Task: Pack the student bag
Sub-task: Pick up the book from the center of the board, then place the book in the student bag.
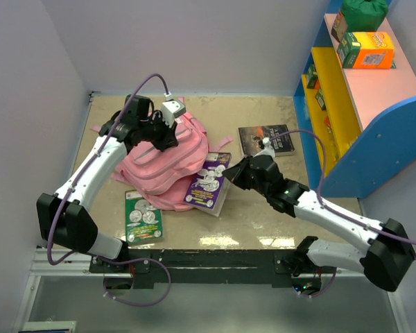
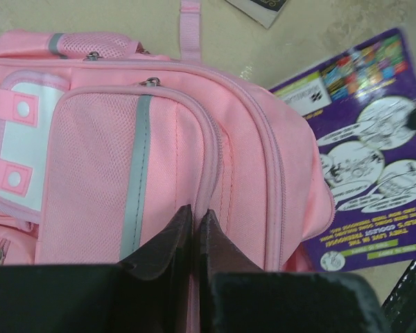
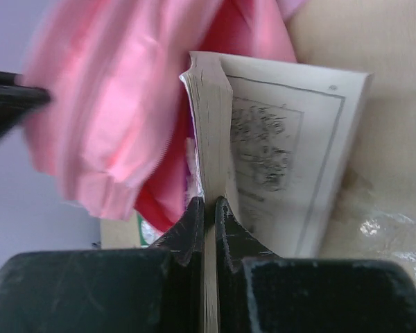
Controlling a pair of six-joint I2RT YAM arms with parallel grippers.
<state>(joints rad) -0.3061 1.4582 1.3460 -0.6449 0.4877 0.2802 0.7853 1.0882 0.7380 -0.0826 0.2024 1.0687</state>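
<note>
The pink student bag (image 1: 168,163) is held up left of the middle of the table, with its grey trim and front pockets in the left wrist view (image 2: 159,159). My left gripper (image 1: 168,136) holds up the bag's far side. Its jaws (image 2: 196,212) are shut on a fold of pink fabric at a pocket seam. My right gripper (image 1: 236,173) is shut on the edge of a purple book (image 1: 209,182) and holds it tilted against the bag's right side. The right wrist view shows the jaws (image 3: 209,201) pinching the book's pages (image 3: 211,118), with the bag (image 3: 118,118) to the left.
A green book (image 1: 143,216) lies on the table at the bag's near left. A dark book (image 1: 265,139) lies at the back right. A blue, yellow and pink shelf (image 1: 364,104) with boxes stands along the right side. White walls enclose the left and back.
</note>
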